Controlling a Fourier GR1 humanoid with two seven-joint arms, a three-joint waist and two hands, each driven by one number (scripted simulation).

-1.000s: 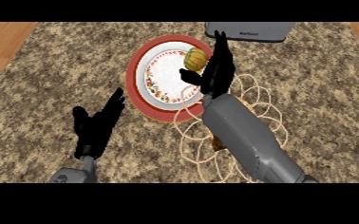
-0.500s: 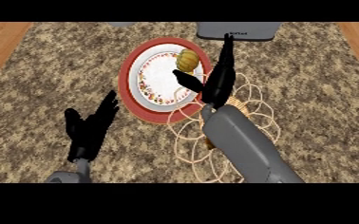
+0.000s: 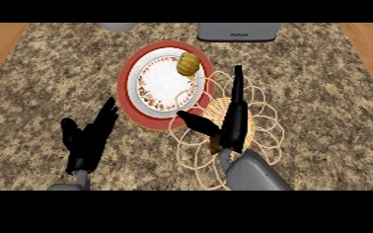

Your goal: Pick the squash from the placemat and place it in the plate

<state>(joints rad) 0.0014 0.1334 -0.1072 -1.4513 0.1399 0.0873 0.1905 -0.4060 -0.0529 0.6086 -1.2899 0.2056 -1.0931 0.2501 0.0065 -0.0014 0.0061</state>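
The squash, yellow-green and round, lies on the upper right part of the plate, a white plate with a red rim and a flowered border. My right hand is open over the woven placemat, fingers straight and pointing away, thumb out to the left. It is below and to the right of the squash and apart from it. At the lower left my left hand rests open above the counter, fingers up.
A grey appliance stands at the counter's far edge, right of centre. Part of a grey round object shows at the far edge on the left. Wooden strips border the granite counter at both sides.
My right hand has let go of the squash, which now lies on the plate, and has drawn back toward me over the placemat. The left hand has barely moved.
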